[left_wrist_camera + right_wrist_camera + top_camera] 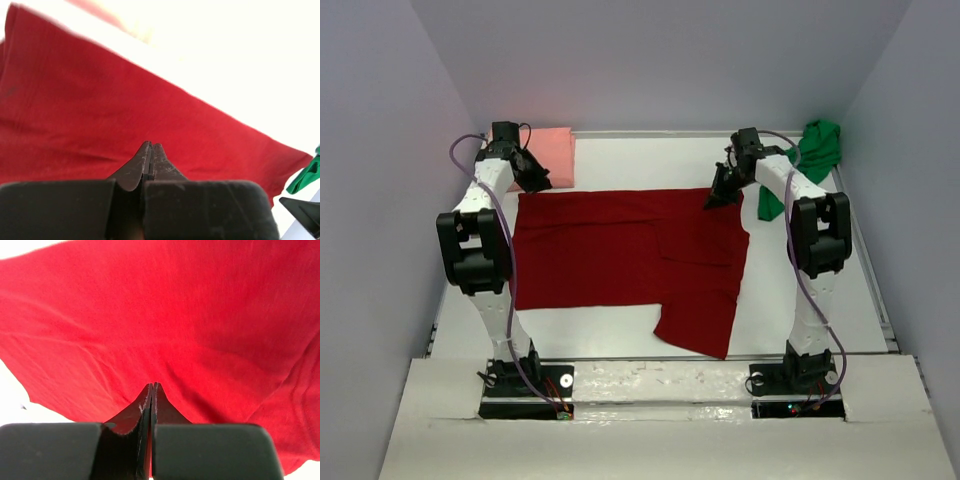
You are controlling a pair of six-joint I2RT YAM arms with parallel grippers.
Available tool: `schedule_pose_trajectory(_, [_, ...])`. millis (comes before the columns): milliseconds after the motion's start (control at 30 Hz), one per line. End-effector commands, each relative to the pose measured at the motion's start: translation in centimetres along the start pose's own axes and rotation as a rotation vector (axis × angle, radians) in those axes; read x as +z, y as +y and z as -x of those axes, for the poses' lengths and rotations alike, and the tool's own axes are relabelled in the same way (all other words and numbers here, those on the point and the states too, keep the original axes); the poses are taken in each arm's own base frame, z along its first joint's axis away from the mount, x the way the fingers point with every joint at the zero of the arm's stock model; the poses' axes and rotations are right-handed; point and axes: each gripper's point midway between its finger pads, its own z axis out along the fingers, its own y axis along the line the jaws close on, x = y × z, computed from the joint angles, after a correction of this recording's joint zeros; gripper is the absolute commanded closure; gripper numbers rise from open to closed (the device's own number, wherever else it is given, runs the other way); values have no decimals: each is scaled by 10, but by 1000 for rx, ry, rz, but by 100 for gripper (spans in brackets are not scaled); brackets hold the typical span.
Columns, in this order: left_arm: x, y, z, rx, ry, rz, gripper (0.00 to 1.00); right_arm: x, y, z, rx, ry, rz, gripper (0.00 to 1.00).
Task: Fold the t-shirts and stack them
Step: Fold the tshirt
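**Three shirts, none stacked yet**

One salmon pink t-shirt (555,152) sits at the tabletop's (640,160) far left corner, seemingly folded. The dark red t-shirt (620,250) lies in the middle, partly folded. The green t-shirt (817,150) is crumpled at the far right, so most work remains. The left claw (537,182) is closed, apparently empty, above the red shirt's far left corner. The right claw (713,200) is likewise closed and empty, above the shirt near its far right corner.

Pale lavender walls (660,60) enclose a white table (640,165) under bright, even light.
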Motion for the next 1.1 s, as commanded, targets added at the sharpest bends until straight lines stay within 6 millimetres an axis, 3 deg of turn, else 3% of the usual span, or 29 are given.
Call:
schedule_pose_trajectory(0, [-1, -10, 16, 49, -20, -10, 100, -4, 15, 36, -25, -83, 59, 100])
schedule_pose_trajectory(333, [19, -6, 18, 65, 5, 7, 100, 15, 6, 48, -10, -84, 50, 100])
schedule_pose_trajectory(1067, [58, 21, 4, 65, 68, 88, 100, 28, -10, 72, 1, -117, 39, 100])
